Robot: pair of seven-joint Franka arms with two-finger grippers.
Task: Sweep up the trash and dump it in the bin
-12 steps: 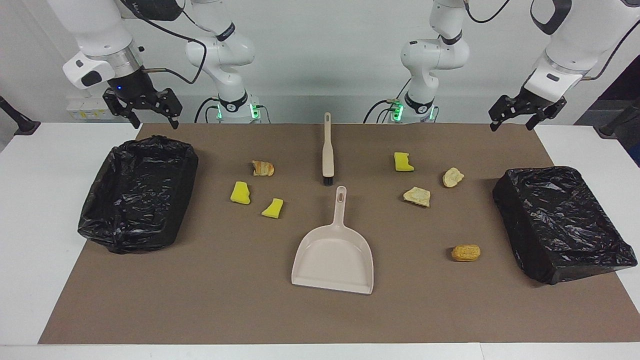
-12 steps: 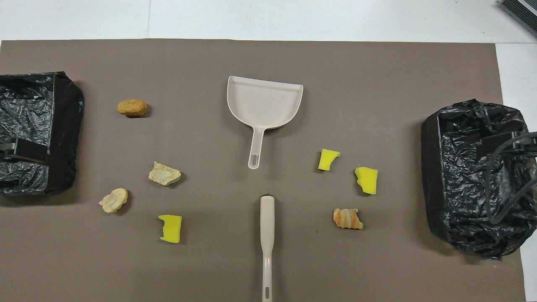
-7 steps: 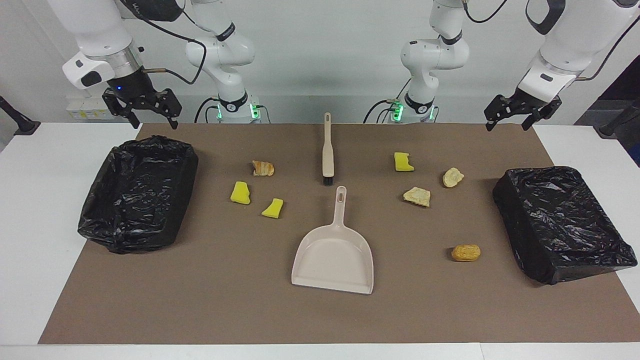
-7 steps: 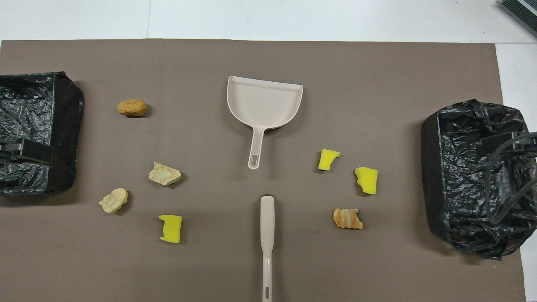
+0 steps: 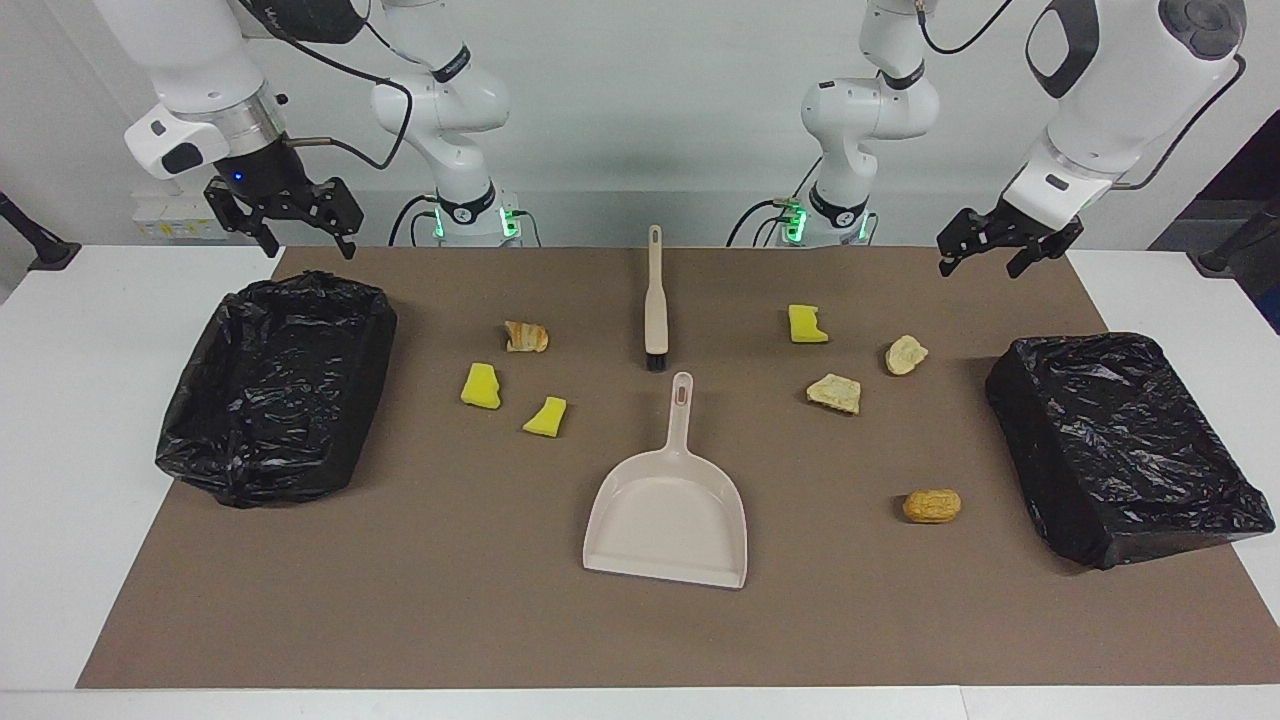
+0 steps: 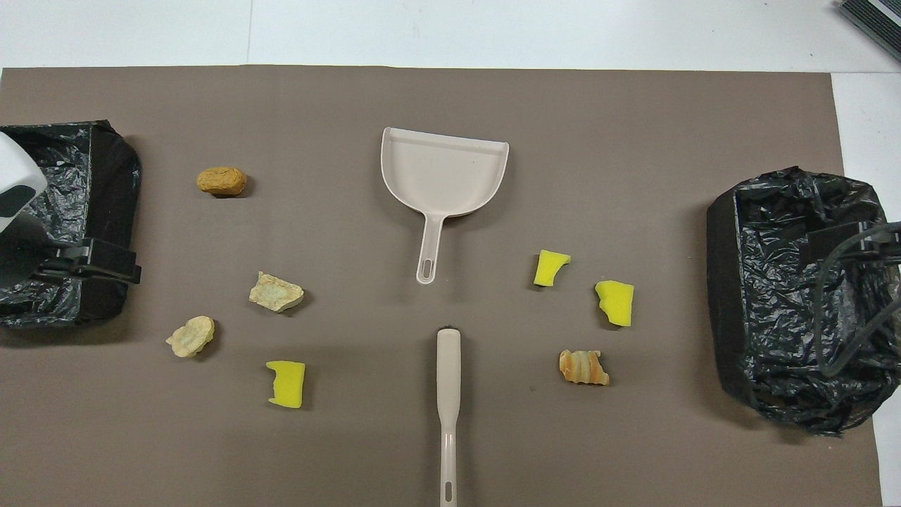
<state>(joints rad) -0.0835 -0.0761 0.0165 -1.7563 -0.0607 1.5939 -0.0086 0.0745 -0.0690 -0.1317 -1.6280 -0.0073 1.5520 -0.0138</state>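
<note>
Seven trash scraps (image 5: 834,392) lay scattered on either side of the dustpan (image 5: 668,515). Left gripper (image 5: 994,247) and right gripper (image 5: 283,215) hung released, each nearer its own arm's end than the scraps.

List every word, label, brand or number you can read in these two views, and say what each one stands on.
None can be read.
Beige plastic dustpan, beige brush, two black-lined bins: no markings show.
Small dark marks on the white robot arm at the upper edge: too small to read.
</note>
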